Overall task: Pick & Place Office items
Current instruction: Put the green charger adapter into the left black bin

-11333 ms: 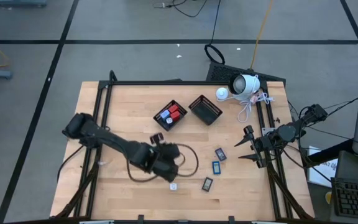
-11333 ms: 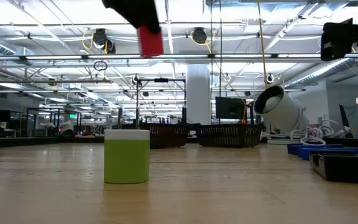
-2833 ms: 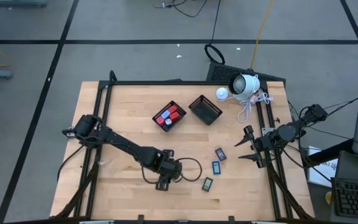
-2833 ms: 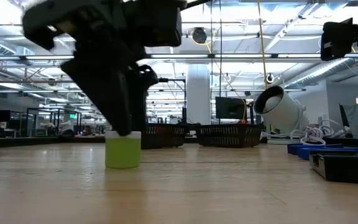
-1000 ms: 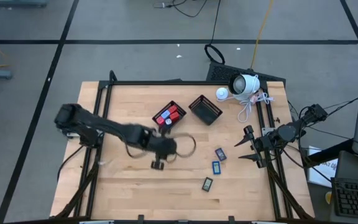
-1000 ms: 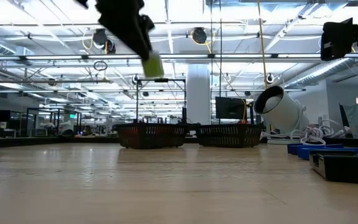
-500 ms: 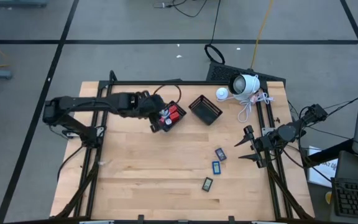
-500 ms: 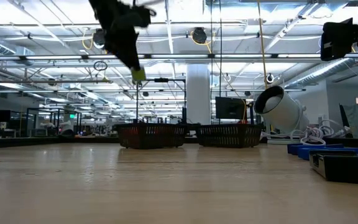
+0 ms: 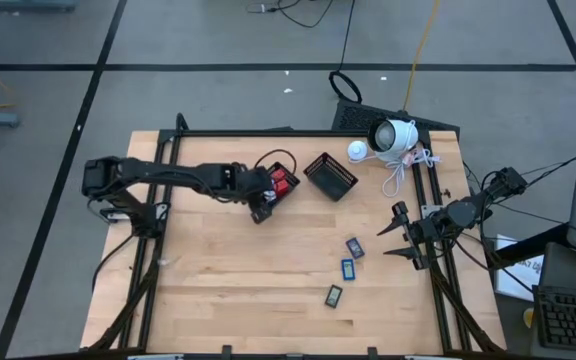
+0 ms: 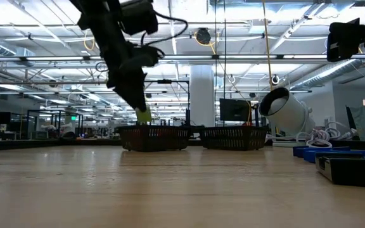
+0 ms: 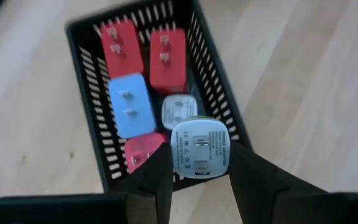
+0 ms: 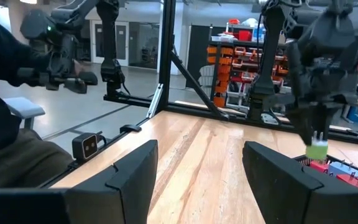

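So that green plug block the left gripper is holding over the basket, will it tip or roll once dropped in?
The green plug block looks rigid and boxy with flat faces, so it probably won't roll. The basket already holds several blocks, so it may settle tilted on them. The left gripper pinches it steadily, which suggests it's light.

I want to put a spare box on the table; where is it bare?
The wide wood in front of the left arm is bare, bordered by the three flat pieces to the right. It is crowded at the far edge: two baskets, the left gripper and the white camera.
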You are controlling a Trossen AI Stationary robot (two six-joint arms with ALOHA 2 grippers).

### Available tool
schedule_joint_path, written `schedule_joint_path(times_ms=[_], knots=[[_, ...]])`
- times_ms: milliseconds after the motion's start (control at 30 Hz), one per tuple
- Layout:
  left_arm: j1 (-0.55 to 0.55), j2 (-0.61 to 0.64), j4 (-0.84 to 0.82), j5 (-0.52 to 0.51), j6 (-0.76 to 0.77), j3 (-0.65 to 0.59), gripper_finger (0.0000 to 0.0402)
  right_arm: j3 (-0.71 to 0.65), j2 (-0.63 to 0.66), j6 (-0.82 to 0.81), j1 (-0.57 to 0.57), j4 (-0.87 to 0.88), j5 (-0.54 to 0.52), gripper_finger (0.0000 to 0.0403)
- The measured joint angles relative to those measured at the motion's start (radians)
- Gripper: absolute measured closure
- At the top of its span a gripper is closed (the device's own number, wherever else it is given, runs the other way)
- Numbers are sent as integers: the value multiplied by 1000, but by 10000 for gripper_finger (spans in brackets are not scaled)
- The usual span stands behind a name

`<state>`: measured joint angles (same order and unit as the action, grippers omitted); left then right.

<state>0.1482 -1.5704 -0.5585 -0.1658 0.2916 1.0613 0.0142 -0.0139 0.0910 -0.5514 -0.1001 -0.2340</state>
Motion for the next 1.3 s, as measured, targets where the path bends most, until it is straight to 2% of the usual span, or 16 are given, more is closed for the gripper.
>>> schedule_joint_path(times_ms=[367,1300], knots=[[0,-108,27,-5,0,0,271,0,0,0,0,0,0,179],[36,-121,33,64,40,-1,272,0,0,0,0,0,0,179]])
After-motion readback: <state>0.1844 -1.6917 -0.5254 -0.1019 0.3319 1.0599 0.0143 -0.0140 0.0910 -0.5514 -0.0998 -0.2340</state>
